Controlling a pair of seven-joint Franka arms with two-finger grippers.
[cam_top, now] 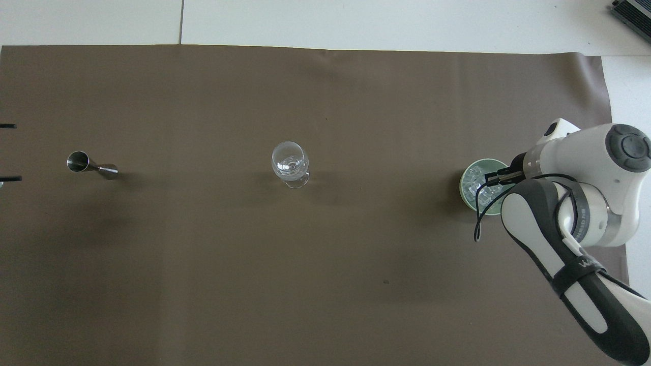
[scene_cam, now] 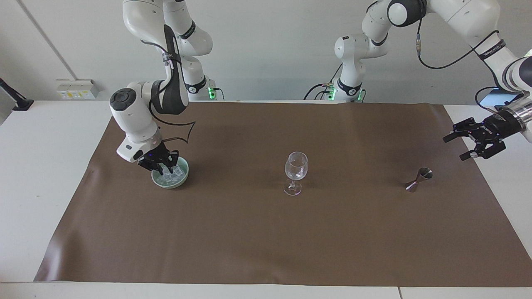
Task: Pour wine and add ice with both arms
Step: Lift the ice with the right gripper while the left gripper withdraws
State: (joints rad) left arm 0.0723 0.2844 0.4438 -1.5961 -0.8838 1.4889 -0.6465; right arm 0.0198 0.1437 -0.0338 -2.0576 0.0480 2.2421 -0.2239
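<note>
On the table (scene_cam: 37, 174) lies a big brown mat (scene_cam: 266, 232), and everything for the job sits on it in a row, well apart, so each arm has room to work.

The right arm (scene_cam: 137, 112) bends down at its own end of the table. Its pincer (scene_cam: 163, 165) dips into the green bowl (scene_cam: 183, 178), right among the ice (scene_cam: 171, 177). I cannot tell if its fingers are closed on a cube or not. I think it is there to pick up ice for the glass.

The left arm (scene_cam: 478, 25) is up high at the other end. Its pincer (scene_cam: 474, 143) hangs in the air over the edge of the mat, spread wide and holding nothing. It is moving up and away from the measuring cup.

The wine glass (scene_cam: 295, 173) stands upright in the middle, where both arms can reach it. It looks almost empty; I cannot tell if a little drink is in it.

The green bowl holds a handful of clear ice cubes.

The little metal measuring cup (scene_cam: 419, 179) stands on the mat toward the left arm's end. I cannot see if anything is in it.
</note>
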